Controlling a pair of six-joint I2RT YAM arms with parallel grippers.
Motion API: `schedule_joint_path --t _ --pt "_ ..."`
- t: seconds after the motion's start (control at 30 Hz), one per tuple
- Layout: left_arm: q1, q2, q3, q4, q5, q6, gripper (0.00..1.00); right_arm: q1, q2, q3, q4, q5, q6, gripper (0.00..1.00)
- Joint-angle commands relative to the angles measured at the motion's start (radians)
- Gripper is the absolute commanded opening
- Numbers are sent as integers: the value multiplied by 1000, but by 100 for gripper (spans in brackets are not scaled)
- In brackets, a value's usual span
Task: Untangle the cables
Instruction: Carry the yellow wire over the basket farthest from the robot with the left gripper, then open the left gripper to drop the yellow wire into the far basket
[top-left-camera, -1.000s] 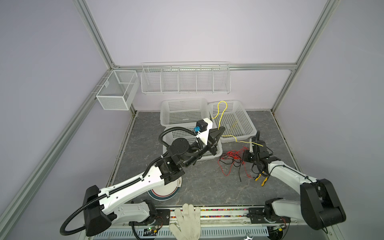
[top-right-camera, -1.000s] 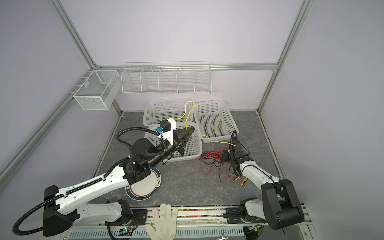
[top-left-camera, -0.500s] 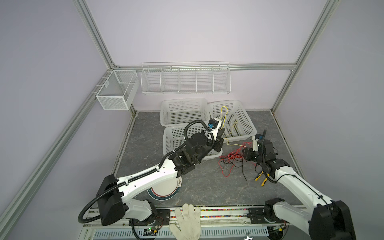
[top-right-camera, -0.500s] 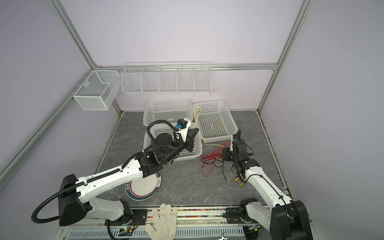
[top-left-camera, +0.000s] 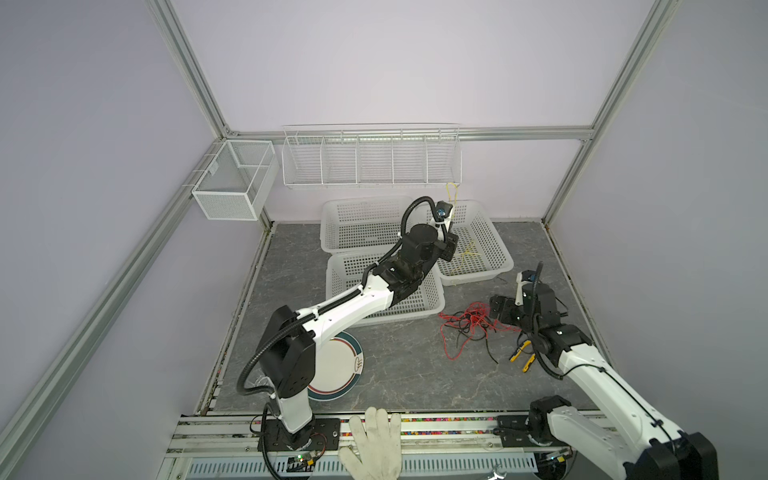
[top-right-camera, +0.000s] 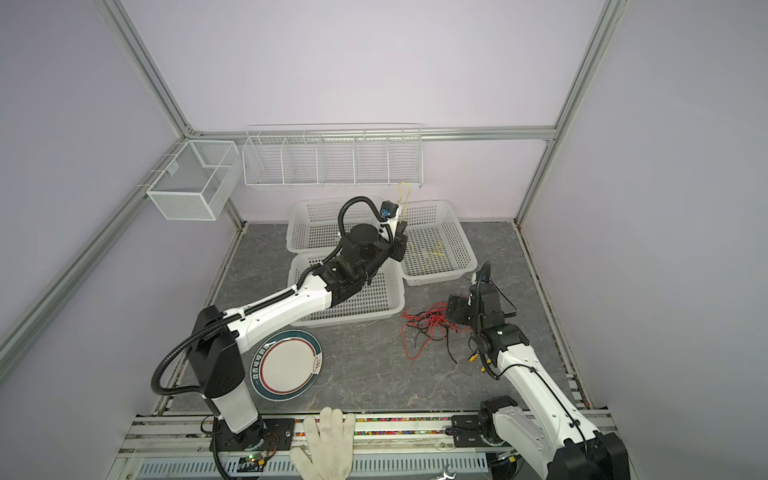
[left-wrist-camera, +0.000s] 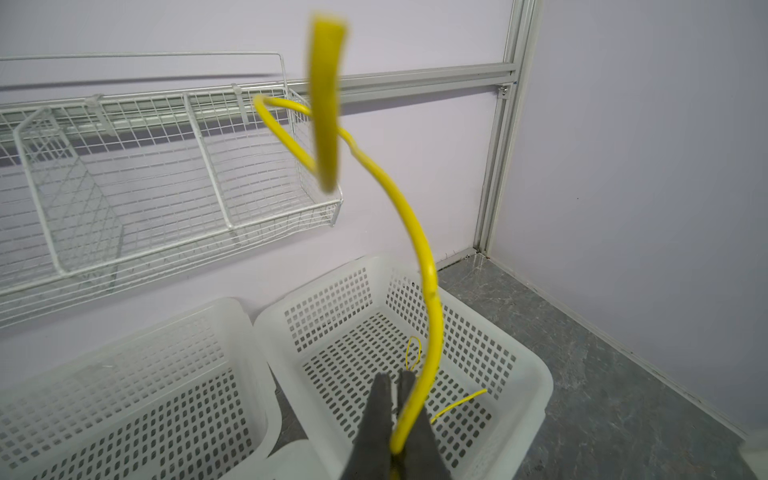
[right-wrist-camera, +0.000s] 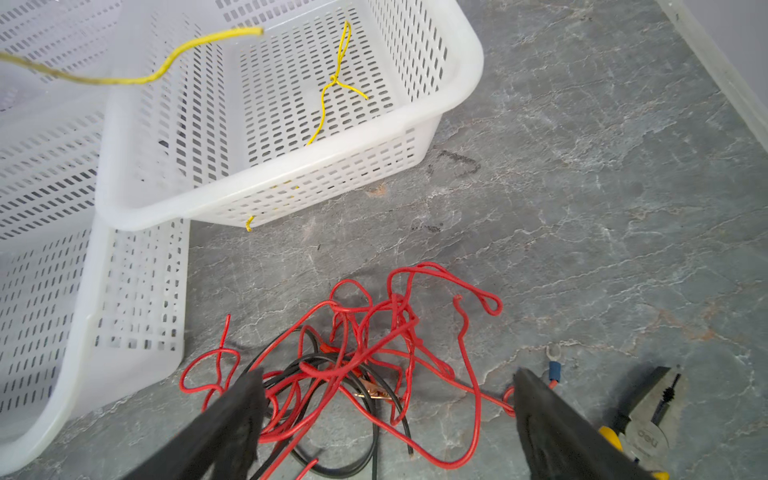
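One thin yellow cable (left-wrist-camera: 431, 291) curls up high over a white basket (left-wrist-camera: 498, 333), while the red cables (right-wrist-camera: 397, 309) and black cables (right-wrist-camera: 345, 471) lie tangled together on the grey table (right-wrist-camera: 582, 208).

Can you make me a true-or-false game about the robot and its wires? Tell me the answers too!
1. The left end effector is pinching the yellow cable. True.
2. The right end effector is holding a red wire. False: it is wide open above the red and black cables and holds nothing.
3. The red and black cables are inside a basket. False: they lie tangled on the grey table, beside the baskets.
4. A plate lies on the table near the left arm's base. True.
5. Pliers lie on the table by the right arm. True.
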Motion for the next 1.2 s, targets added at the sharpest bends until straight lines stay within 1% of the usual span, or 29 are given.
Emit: schedule_joint_path --t 0.0,0.13,0.27,0.4,0.47,0.77,0.93,1.17 --pt "24 116 141 -94 13 31 0 1 -37 -28 -4 20 9 96" --pt "36 267 319 -207 25 11 0 1 -65 -41 -9 21 10 97" --pt "42 379 424 -277 48 -30 0 1 -82 -58 2 15 12 97" --pt "49 461 508 -352 78 -58 0 2 -80 -57 7 10 11 98" --pt "51 485 520 -374 85 -72 0 1 -79 -58 9 5 11 98" --pt "54 511 472 -393 103 -107 1 1 -57 -63 30 -8 16 98" --pt "52 503 448 -388 126 -113 24 3 -56 -65 30 -10 17 98" --pt "53 479 420 -380 154 -109 40 1 -53 -69 32 -11 18 98"
